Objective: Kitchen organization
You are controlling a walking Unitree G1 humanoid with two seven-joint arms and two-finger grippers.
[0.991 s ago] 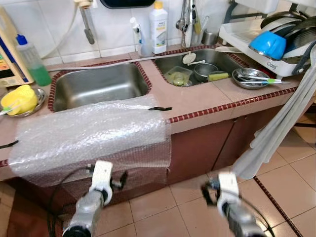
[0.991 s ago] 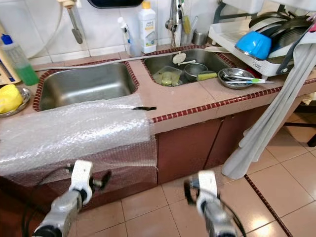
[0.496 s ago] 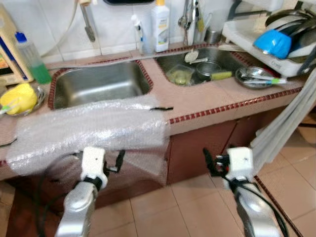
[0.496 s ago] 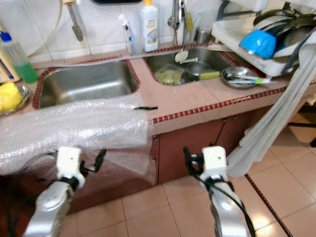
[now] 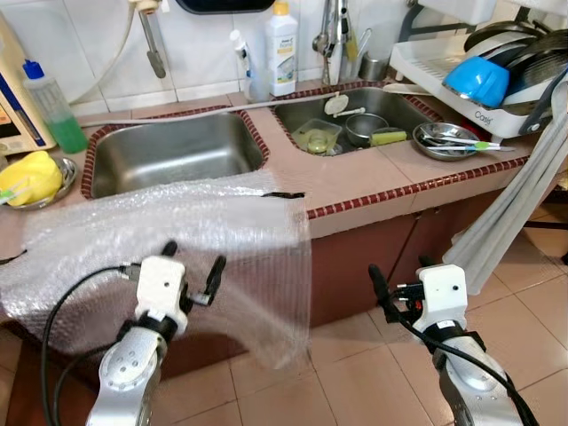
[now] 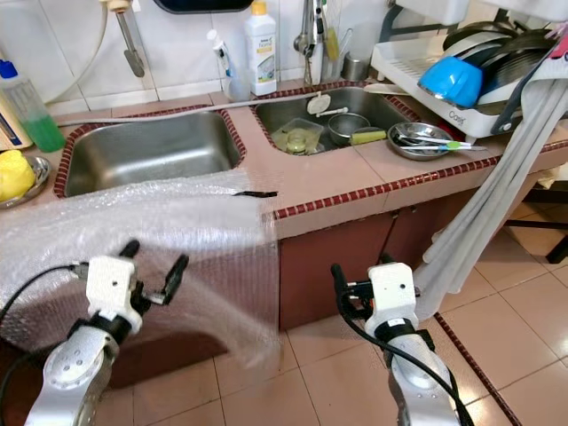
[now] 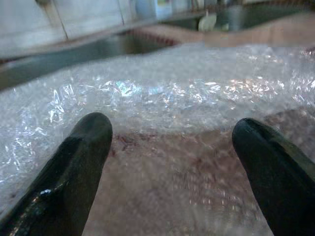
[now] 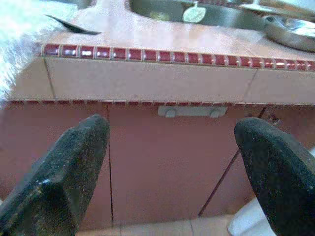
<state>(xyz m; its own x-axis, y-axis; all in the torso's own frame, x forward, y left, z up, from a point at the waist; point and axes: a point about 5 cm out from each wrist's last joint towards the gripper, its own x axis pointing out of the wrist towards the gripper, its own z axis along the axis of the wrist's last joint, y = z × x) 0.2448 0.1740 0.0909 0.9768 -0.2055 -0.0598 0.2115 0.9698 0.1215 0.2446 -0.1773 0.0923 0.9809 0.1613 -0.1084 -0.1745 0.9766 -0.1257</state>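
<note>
Both pairs of jaws stand spread wide with nothing between them: the left gripper [image 5: 191,266] hangs in front of the clear bubble-wrap sheet [image 5: 169,235], its black fingers [image 7: 74,162] apart and facing the wrap where it folds over the counter's front edge, without touching it, while the right gripper [image 5: 395,280] is held out before the reddish-brown cabinet door [image 8: 162,162] below the pink tiled counter [image 5: 355,173], well to the right of the sheet. That sheet lies across the counter in front of the empty steel sink basin [image 5: 173,151] and drapes down over the cabinet front, one corner hanging lower and blurred; a thin black strip [image 5: 284,194] rests at the sheet's right edge on the counter. Right of the sheet, the second steel basin [image 5: 355,120] holds a small metal pot, a clear container and other dishes. Behind the basins stands a white bottle with a yellow cap [image 5: 282,49]. Far left of the sheet sit a green bottle with a blue cap [image 5: 49,106] and a yellow bowl in a metal dish [image 5: 31,176]. At the counter's right end, a white dish rack [image 5: 470,84] carries a blue bowl [image 5: 477,78], with a grey cloth [image 5: 510,213] hanging beside it.
</note>
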